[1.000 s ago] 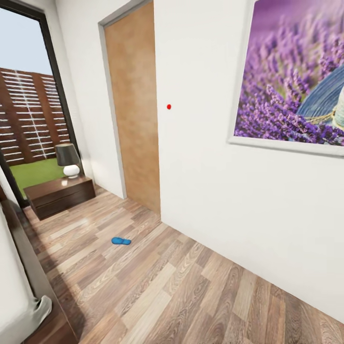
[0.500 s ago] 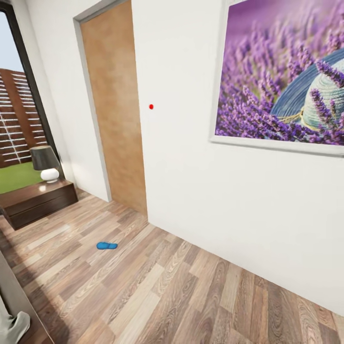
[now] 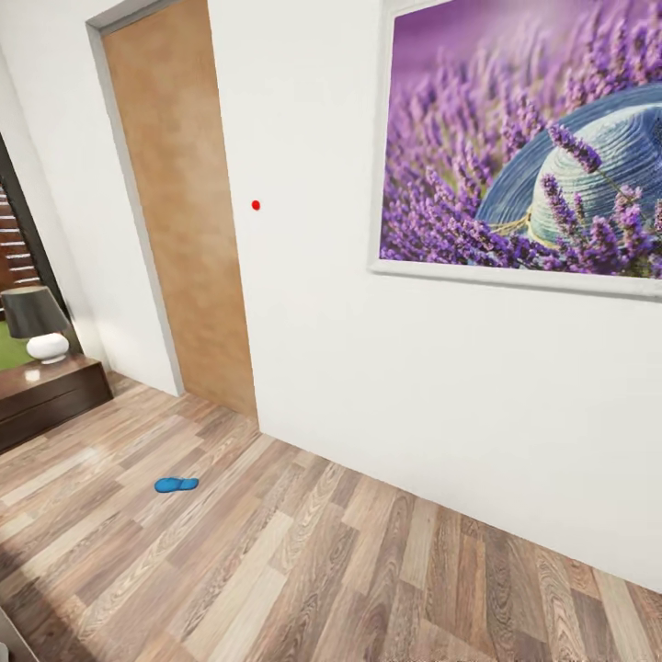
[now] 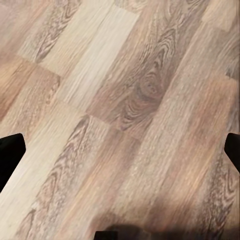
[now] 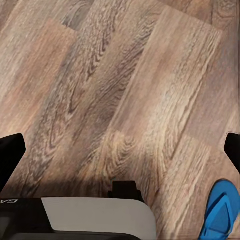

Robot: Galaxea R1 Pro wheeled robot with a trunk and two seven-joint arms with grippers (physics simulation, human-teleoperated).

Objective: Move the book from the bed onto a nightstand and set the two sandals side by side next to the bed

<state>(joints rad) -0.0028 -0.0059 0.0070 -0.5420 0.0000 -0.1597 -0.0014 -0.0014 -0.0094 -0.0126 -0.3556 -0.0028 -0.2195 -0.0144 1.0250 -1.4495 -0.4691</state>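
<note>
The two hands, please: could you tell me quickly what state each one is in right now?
Left hand: open, fingers wide apart, holding nothing, over bare wood floor.
Right hand: open, empty, with a blue sandal on the floor nearby.

Grained wood planks of mixed tones cover the floor (image 3: pixel 303 552), faintly sheened. The nightstand (image 3: pixel 46 397) is dark glossy wood; the walls (image 3: pixel 313 303) matt white.
</note>
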